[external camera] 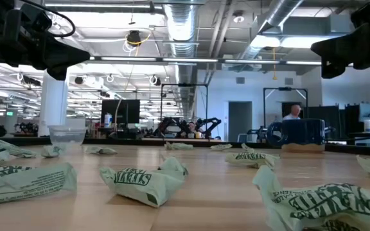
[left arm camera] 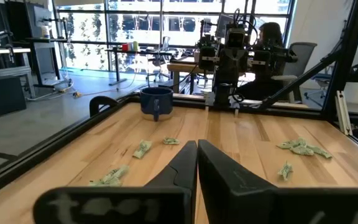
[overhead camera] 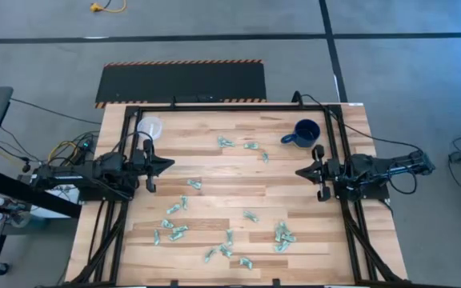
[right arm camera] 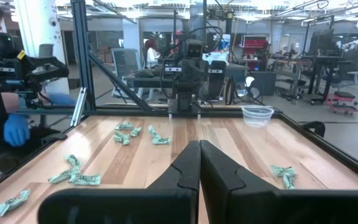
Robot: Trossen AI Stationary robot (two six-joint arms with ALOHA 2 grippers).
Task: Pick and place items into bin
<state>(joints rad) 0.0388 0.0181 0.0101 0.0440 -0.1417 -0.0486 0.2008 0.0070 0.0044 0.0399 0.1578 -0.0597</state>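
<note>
High view: left gripper (overhead camera: 169, 165) and right gripper (overhead camera: 300, 171) are parked at opposite table edges, fingers pressed together, nothing held. Items (overhead camera: 176, 232) are scattered across the wooden table (overhead camera: 214, 172); bin (overhead camera: 149, 127) sits at the far left corner.

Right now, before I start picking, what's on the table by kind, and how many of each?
Green-and-white wrapper pieces: about 18 (a few are bunched together, so the exact count is unclear)
Clear plastic cup: 1
Dark blue mug: 1
Total: about 20
</note>
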